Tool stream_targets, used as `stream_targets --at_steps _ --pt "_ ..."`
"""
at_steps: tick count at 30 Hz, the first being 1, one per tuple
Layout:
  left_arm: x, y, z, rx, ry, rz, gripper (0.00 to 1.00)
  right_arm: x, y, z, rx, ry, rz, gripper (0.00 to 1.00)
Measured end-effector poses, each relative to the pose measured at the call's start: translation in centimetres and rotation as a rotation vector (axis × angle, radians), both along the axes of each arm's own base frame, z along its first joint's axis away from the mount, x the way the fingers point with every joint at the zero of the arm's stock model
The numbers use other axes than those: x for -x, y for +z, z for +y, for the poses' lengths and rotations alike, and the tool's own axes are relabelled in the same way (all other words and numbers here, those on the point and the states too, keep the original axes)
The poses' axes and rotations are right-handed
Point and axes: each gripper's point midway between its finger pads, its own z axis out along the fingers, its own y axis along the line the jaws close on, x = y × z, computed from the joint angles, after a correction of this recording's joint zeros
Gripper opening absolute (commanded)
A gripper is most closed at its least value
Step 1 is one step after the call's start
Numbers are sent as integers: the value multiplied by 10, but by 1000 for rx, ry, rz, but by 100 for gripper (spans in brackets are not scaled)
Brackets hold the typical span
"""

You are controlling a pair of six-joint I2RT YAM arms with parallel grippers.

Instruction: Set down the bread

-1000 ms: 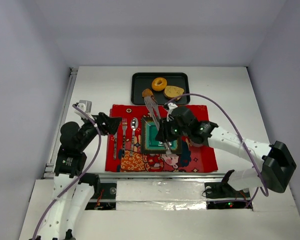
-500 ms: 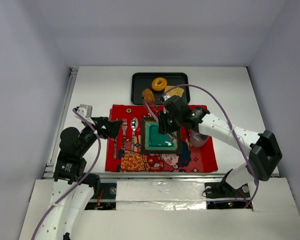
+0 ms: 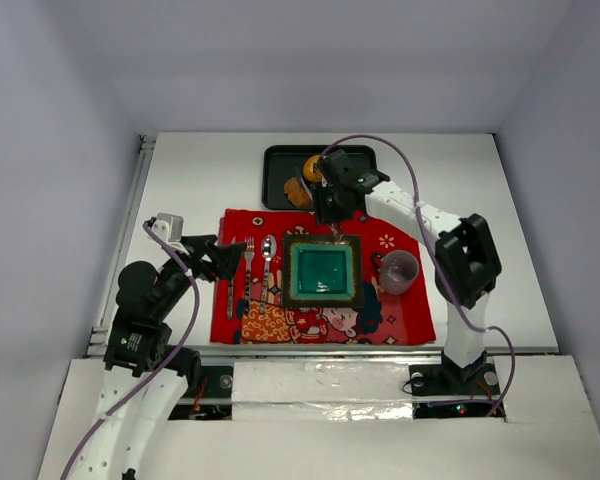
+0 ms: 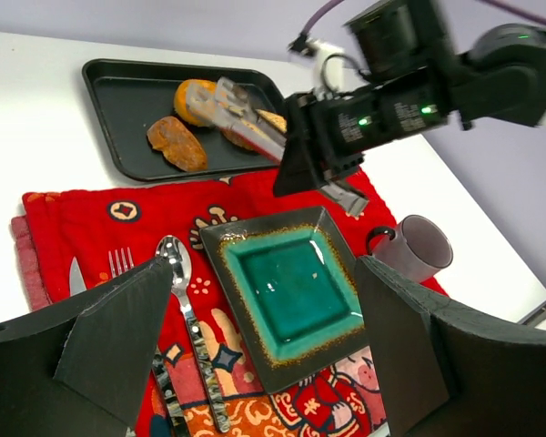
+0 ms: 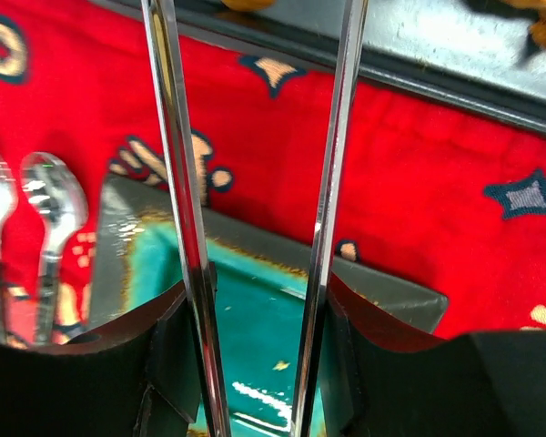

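The black tray (image 3: pixel 277 160) at the far middle holds the bread. The orange ring doughnut (image 4: pixel 187 95) and the brown roll (image 4: pixel 176 144) show in the left wrist view, and the toast (image 4: pixel 274 119) peeks out behind the tongs. My right gripper (image 3: pixel 332 196) holds metal tongs (image 4: pixel 240 113), whose two arms (image 5: pixel 176 182) stand apart, with the tips over the tray by the doughnut and toast. My left gripper (image 3: pixel 220 258) is open and empty above the left side of the red placemat (image 3: pixel 280 320).
A teal square plate (image 3: pixel 324 271) sits mid-placemat, also below the tongs in the right wrist view (image 5: pixel 255 364). A grey mug (image 3: pixel 398 270) stands to its right. A spoon (image 3: pixel 267 250), fork (image 3: pixel 248 262) and knife lie to its left. White walls close in three sides.
My right arm has swung from over the teal plate to the far tray, carrying the tongs. The left arm has hardly moved.
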Motion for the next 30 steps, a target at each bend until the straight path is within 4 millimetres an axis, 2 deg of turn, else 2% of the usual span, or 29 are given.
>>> stream_targets --at_steps 5,8,17,19,21,24,27,30 --pt "1 0 -1 0 -4 -1 79 -3 -22 -2 50 16 57 51" --pt "2 0 -3 -1 -10 1 79 -1 -28 1 53 34 84 51" --pt "4 1 -3 1 -13 -7 79 -11 -43 9 41 60 138 51" --pt "4 1 -3 1 -11 -7 79 -17 -46 10 37 58 143 48" --pt "4 1 -3 1 -10 -7 79 -21 -48 9 36 54 147 39" --pt "4 1 -3 1 -9 -7 79 -23 -47 10 20 56 154 31" --pt "4 1 -2 1 -7 -7 79 -21 -41 12 -7 64 152 30" --pt "4 1 -2 1 -7 -7 79 -8 -20 10 -57 79 140 30"
